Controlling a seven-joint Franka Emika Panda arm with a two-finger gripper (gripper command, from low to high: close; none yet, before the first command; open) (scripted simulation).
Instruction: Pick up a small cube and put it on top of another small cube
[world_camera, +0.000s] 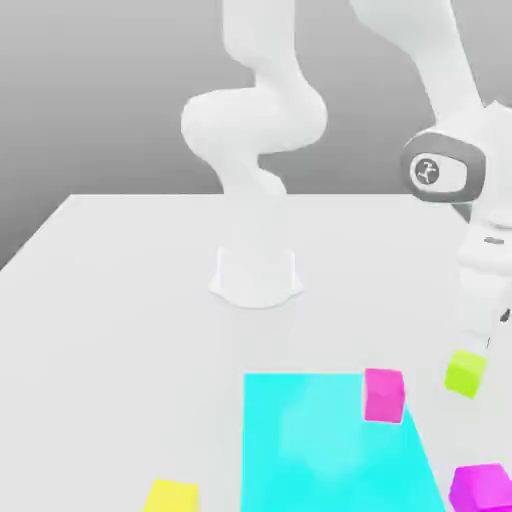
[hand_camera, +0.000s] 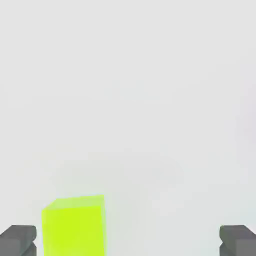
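A small lime-green cube rests on the white table at the exterior view's right. My gripper hangs just above it, slightly farther to the right. In the hand view the lime-green cube lies below my gripper, which is open wide. It sits much closer to one dark fingertip than to the other fingertip, and nothing is held. A magenta cube stands on a cyan patch left of the lime-green cube.
A second magenta cube sits near the front right corner. A pure yellow cube lies at the front left. The arm's white base stands mid-table behind the cyan patch.
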